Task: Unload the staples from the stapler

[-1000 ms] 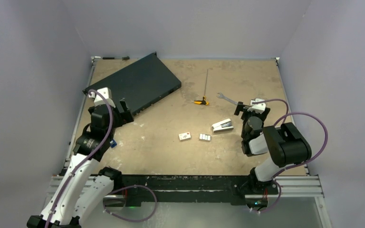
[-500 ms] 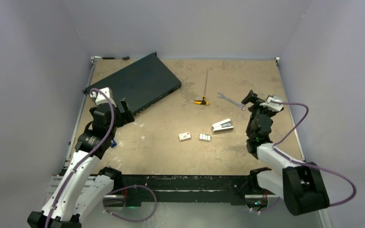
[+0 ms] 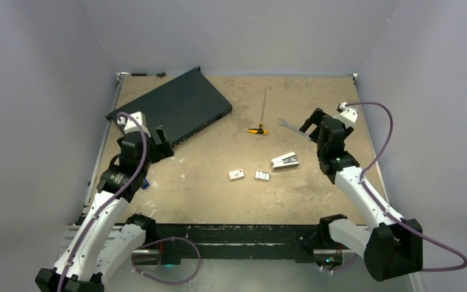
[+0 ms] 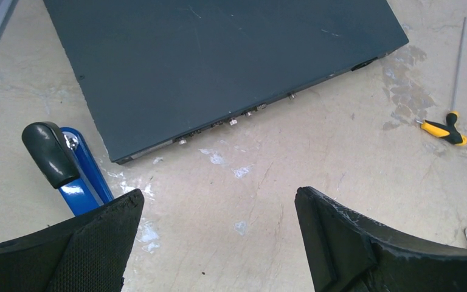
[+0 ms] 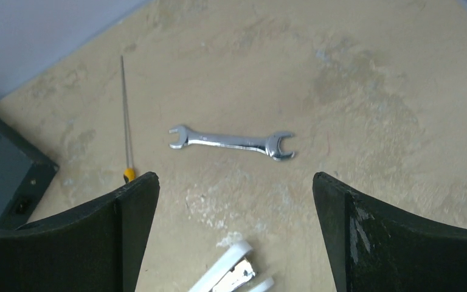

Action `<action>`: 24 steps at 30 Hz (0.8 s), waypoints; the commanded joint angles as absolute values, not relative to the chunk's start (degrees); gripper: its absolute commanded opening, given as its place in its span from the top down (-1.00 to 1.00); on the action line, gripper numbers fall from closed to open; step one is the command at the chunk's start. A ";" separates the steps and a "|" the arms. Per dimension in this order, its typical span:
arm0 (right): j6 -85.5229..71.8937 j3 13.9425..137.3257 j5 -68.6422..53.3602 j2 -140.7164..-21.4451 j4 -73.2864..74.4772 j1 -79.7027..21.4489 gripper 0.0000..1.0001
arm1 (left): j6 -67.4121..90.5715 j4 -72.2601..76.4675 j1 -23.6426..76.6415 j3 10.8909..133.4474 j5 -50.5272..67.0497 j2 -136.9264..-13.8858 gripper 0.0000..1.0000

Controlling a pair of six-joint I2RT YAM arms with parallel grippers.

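- Top external view: the white plastic stapler is lying right of the tan surface's middle. The staples, short silver-grey joined strips, are lying just nearer the near edge, between the stapler and a small white box with a reddish label. Both arms are hovering; the left gripper is near the left edge and the right gripper near the right edge.
- Left wrist view: the left gripper is standing spread wide and holding nothing, facing a flat black rectangular metal device. A yellow-and-black-handled screwdriver is lying to the right.
- Right wrist view: the right gripper is also spread wide and holding nothing, over a silver open-ended wrench; the stapler is showing at the bottom.
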State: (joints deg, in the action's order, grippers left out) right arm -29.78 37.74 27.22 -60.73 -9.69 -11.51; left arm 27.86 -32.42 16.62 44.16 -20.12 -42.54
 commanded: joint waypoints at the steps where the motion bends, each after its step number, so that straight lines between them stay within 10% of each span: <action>1: -33.37 40.71 20.46 -58.08 5.26 -11.69 -0.97 | 27.57 -31.04 16.48 46.13 -18.27 -43.07 -0.88; 24: -32.53 35.24 0.27 -49.98 12.47 -11.69 -0.96 | 48.17 -32.50 2.64 42.69 -42.60 -65.42 -0.73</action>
